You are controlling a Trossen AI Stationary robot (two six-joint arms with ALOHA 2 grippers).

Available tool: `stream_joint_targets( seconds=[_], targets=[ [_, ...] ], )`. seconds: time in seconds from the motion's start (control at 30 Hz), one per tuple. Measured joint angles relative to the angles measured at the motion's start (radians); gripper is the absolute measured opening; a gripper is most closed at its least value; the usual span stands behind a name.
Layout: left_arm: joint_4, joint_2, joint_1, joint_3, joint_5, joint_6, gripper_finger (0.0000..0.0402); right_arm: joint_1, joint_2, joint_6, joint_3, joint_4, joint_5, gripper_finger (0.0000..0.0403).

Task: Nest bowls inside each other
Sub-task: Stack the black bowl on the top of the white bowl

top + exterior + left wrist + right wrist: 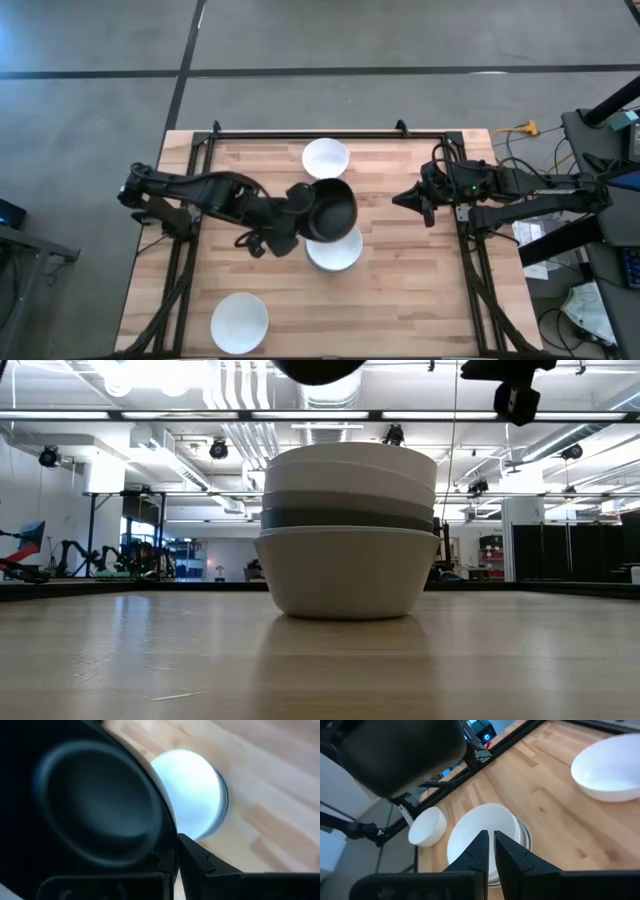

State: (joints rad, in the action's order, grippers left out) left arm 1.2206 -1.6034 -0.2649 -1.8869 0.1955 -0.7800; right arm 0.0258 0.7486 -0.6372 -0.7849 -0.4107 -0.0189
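From above, we see the left gripper (300, 205) pinching the black bowl (331, 207) by its rim, hovering partly over the stack (335, 251) so it can drop in. The right gripper (409, 199) waits beside it, pressed together.

Low down, the stack (347, 530) sits mid-desk (150, 660), probably four bowls.

On the left wrist, the black bowl (95, 800) half covers the stack's white top bowl (192, 790).

The right wrist shows two loose white bowls (427, 826) (610, 767) not yet nested.

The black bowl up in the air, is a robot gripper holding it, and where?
Yes. The left gripper pinches the black bowl by its rim, above the stack of bowls. The right gripper holds nothing.
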Motion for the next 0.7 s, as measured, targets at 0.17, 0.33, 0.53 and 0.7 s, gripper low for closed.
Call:
stream_joint_targets(
  seconds=[0.17, 0.33, 0.53, 0.7],
  targets=[
    [0.148, -0.104, 0.001, -0.116, 0.002, -0.110, 0.0000, 0.021, 0.008, -0.069, 0.002, -0.003, 0.000, 0.0022],
    [0.234, -0.233, 0.000, -0.211, 0.002, -0.204, 0.0000, 0.040, 0.007, -0.077, 0.004, -0.004, -0.011, 0.0023],
    [0.254, -0.343, 0.001, -0.236, 0.009, -0.282, 0.0000, 0.040, 0.007, -0.073, 0.006, -0.003, -0.088, 0.0023],
    [0.255, -0.399, 0.001, -0.236, 0.091, -0.282, 0.0000, 0.040, 0.007, -0.071, 0.014, -0.003, -0.098, 0.0023]
  ],
)
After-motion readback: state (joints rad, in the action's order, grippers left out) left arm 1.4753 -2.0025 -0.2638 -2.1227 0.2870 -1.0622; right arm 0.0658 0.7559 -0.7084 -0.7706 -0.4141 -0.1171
